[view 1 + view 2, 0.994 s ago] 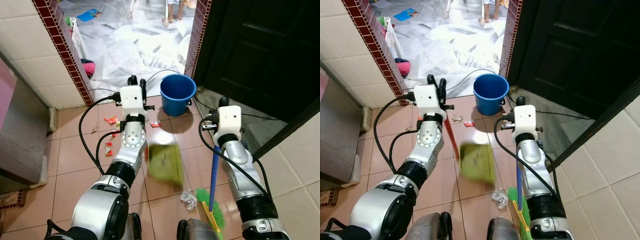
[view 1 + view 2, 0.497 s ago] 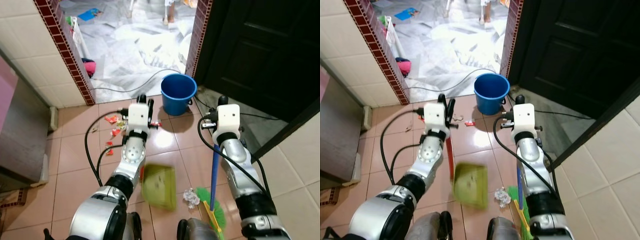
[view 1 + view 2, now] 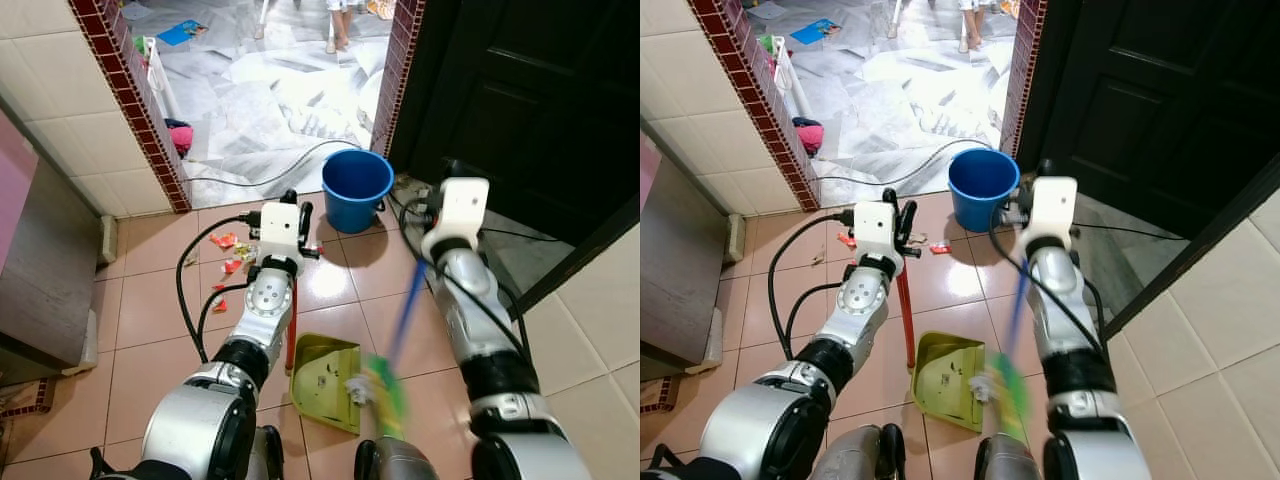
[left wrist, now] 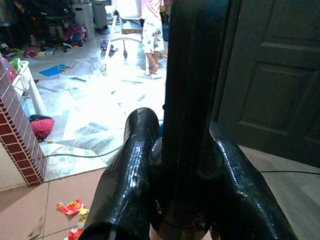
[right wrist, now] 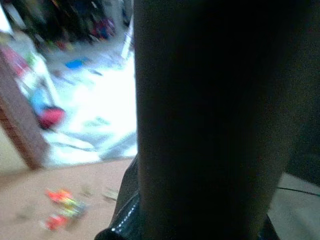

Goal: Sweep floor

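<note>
Ahead of me a blue bucket stands on the terracotta floor tiles, at the foot of a dark door. A black cable runs across the pale marble floor of the room beyond. I see a brick-trimmed wall edge on the left of the doorway and a second one on its right. A pink cloth bundle lies beside the left edge. A person's feet stand at the far end, near a blue paper.

You see glossy terracotta floor tiles reflecting light. The dustpan and blue bucket look like smooth plastic.
</note>
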Robot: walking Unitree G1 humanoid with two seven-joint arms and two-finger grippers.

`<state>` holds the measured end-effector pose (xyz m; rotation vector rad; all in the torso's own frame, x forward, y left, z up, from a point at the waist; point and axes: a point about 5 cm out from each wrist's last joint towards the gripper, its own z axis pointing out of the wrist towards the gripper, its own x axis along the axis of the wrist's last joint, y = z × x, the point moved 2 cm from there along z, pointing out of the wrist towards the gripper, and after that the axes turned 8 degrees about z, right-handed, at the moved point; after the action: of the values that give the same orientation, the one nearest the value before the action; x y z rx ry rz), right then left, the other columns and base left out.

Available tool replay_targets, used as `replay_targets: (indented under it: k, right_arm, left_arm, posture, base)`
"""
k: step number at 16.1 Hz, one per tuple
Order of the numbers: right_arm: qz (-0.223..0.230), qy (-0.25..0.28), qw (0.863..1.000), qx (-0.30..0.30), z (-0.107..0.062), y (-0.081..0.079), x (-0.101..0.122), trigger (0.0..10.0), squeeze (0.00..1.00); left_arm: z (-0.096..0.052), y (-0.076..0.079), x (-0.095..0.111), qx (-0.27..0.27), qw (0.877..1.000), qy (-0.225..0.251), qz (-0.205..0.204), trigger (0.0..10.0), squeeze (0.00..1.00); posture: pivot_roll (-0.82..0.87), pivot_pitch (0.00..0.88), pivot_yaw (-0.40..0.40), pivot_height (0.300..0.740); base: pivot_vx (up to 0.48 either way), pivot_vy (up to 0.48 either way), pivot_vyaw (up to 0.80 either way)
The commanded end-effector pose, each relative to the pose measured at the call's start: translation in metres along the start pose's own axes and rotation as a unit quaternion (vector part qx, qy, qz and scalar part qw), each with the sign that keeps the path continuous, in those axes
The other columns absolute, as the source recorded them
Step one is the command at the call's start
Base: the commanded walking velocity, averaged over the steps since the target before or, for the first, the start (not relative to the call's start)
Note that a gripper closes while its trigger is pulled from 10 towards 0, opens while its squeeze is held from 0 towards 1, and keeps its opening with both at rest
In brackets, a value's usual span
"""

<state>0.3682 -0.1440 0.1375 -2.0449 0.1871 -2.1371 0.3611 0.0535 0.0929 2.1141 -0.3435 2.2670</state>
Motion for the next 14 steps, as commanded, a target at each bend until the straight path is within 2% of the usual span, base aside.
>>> replay_targets:
  k: [1, 3, 6, 7, 8, 9, 10, 12, 14]
  right_arm:
    - [0.066, 0.017, 0.997, 0.024, 0.004, -0.012, 0.013, 10.0, 0.0]
    - [0.116, 0.01, 0.992, 0.057, 0.008, -0.021, 0.023, 10.0, 0.0]
    - [0.131, 0.04, 0.985, 0.102, 0.011, -0.028, 0.046, 10.0, 0.0]
    - [0.098, 0.058, 0.987, 0.114, 0.012, -0.029, 0.056, 10.0, 0.0]
    - [0.033, 0.086, 0.987, 0.132, 0.011, -0.03, 0.067, 10.0, 0.0]
    - [-0.013, 0.107, 0.984, 0.139, 0.01, -0.029, 0.075, 10.0, 0.0]
    - [-0.071, 0.142, 0.979, 0.129, 0.009, -0.022, 0.088, 10.0, 0.0]
    - [-0.114, 0.18, 0.972, 0.096, 0.005, -0.004, 0.105, 10.0, 0.0]
    - [-0.107, 0.21, 0.967, 0.093, -0.002, 0.005, 0.111, 10.0, 0.0]
  left_arm:
    - [-0.001, 0.006, -0.008, -0.015, 0.999, -0.029, -0.003, 10.0, 0.0]
    - [-0.001, 0.006, -0.009, -0.017, 0.999, -0.036, -0.004, 10.0, 0.0]
    - [-0.001, 0.003, -0.013, -0.009, 0.999, -0.051, -0.013, 10.0, 0.0]
    - [-0.001, 0.002, -0.013, -0.005, 0.998, -0.053, -0.019, 10.0, 0.0]
    - [0.0, -0.001, -0.013, 0.003, 0.998, -0.056, -0.024, 10.0, 0.0]
    - [0.001, -0.005, -0.013, 0.013, 0.998, -0.059, -0.028, 10.0, 0.0]
    - [0.004, -0.012, -0.01, 0.024, 0.997, -0.053, -0.043, 10.0, 0.0]
    - [0.007, -0.024, -0.004, 0.039, 0.996, -0.04, -0.064, 10.0, 0.0]
    - [0.009, -0.028, -0.005, 0.028, 0.995, -0.047, -0.085, 10.0, 0.0]
  posture:
    - [-0.11, 0.049, 0.028, 0.74]
    - [-0.12, 0.049, 0.028, 0.74]
    - [-0.12, 0.049, 0.028, 0.74]
    - [-0.12, 0.049, 0.028, 0.74]
    - [-0.12, 0.048, 0.028, 0.74]
    - [-0.12, 0.048, 0.028, 0.74]
    - [-0.13, 0.049, 0.025, 0.74]
    - [-0.13, 0.051, 0.023, 0.74]
    - [-0.12, 0.051, 0.022, 0.74]
  base:
    - [0.0, 0.0, 0.0]
    - [0.0, 0.0, 0.0]
    - [0.0, 0.0, 0.0]
    - [0.0, 0.0, 0.0]
    - [0.0, 0.0, 0.0]
    - [0.0, 0.0, 0.0]
    - [0.0, 0.0, 0.0]
    - [0.0, 0.0, 0.0]
    - [0.0, 0.0, 0.0]
